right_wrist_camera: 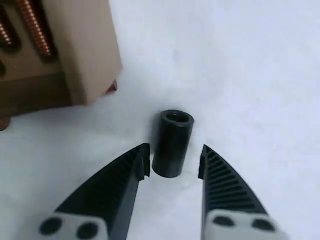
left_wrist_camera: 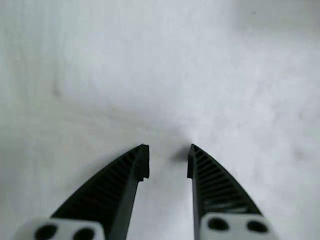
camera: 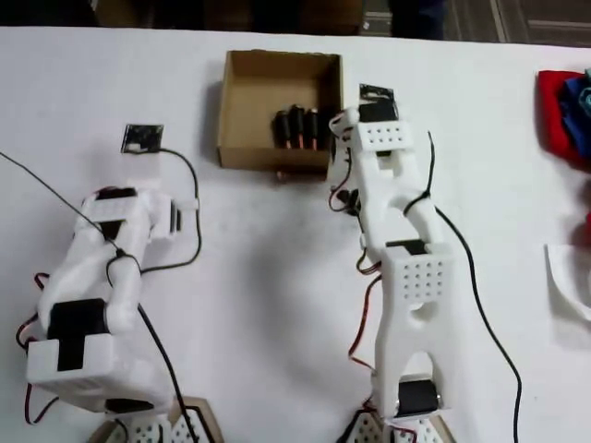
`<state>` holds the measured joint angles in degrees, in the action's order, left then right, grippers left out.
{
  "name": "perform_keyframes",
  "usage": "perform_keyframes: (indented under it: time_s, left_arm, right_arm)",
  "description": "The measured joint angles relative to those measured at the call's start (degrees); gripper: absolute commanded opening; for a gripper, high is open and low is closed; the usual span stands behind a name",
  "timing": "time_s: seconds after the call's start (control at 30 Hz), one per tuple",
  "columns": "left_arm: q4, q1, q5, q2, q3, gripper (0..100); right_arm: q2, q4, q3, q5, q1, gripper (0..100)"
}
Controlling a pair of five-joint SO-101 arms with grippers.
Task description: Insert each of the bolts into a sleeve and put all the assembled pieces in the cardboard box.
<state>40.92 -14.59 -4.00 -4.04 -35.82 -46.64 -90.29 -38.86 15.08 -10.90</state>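
Note:
A black sleeve (right_wrist_camera: 172,142) stands upright on the white table just outside a corner of the cardboard box (right_wrist_camera: 85,50). My right gripper (right_wrist_camera: 174,161) is open, with the sleeve's lower half between its fingertips and a small gap on each side. In the high view the right arm (camera: 392,185) reaches to the right side of the cardboard box (camera: 242,111). Several assembled pieces (camera: 297,129), black sleeves with copper bolts (right_wrist_camera: 30,25), lie inside. My left gripper (left_wrist_camera: 167,162) is open over bare table, with nothing between its fingers. The left arm (camera: 102,268) sits at the left.
A small copper-coloured piece (camera: 282,173) lies against the box's near wall, also seen as a reddish bit (right_wrist_camera: 111,89) by the box corner. Red and blue cloth (camera: 563,101) and a white object (camera: 568,281) lie at the right edge. Black cables (camera: 185,240) trail beside both arms.

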Motion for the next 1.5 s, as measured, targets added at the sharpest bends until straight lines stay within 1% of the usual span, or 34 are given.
perform_keyframes:
  time_s: [0.23, 0.3, 0.4, 0.63, 0.7, 0.83, 0.93, 1.07, 1.13, 1.23, 1.3, 1.37, 1.43, 1.5]
  left_arm:
    - [0.0, 0.0, 0.0, 0.0, 0.0, 15]
    - [0.0, 0.0, 0.0, 0.0, 0.0, 15]
    - [0.0, 0.0, 0.0, 0.0, 0.0, 15]
    - [0.2, 0.0, 0.1, 0.0, 0.0, 15]
    - [0.2, 0.0, 0.1, 0.0, 0.0, 15]
    - [0.6, 0.0, 0.7, 0.1, 0.0, 15]
    - [4.3, 1.8, 7.3, 1.9, 0.0, 15]
    - [7.0, 9.5, 20.5, 7.3, 0.0, 15]
    - [7.3, 14.3, 23.3, 10.6, 0.0, 15]
    - [7.2, 21.4, 24.0, 14.9, 0.0, 15]
    - [5.0, 24.6, 25.8, 16.4, 0.0, 15]
    - [0.5, 26.6, 29.5, 16.6, 0.0, 15]
    - [-6.0, 27.3, 35.1, 16.6, 0.0, 15]
    - [-12.3, 27.3, 41.4, 16.3, 0.0, 15]
  right_arm:
    - [-3.4, 1.6, -0.4, 0.1, 0.0, 14.2]
    - [-3.5, 1.9, -0.4, 0.2, 0.0, 11.1]
    - [-3.6, 2.2, -0.4, 0.2, 0.4, 2.0]
    - [-4.2, 2.2, -3.1, 0.1, 2.5, 2.1]
    - [-4.3, 2.0, -5.0, -1.6, 2.5, 2.1]
    - [-4.3, -4.0, -11.7, -6.5, 2.3, 2.1]
    - [-4.1, -8.7, -17.2, -8.6, 2.6, 2.1]
    - [1.7, -9.7, -19.1, -12.0, 5.6, 2.1]
    - [6.5, -9.7, -18.3, -12.8, 7.9, 2.1]
    - [15.6, -9.7, -11.5, -13.3, 11.5, 2.2]
    - [22.0, -9.7, -4.6, -13.4, 13.4, 2.2]
    - [28.4, -8.2, 4.0, -13.4, 14.1, 2.2]
    - [34.8, -3.5, 13.7, -13.4, 14.5, 2.2]
    - [41.1, 3.9, 24.2, -13.4, 15.6, 2.2]
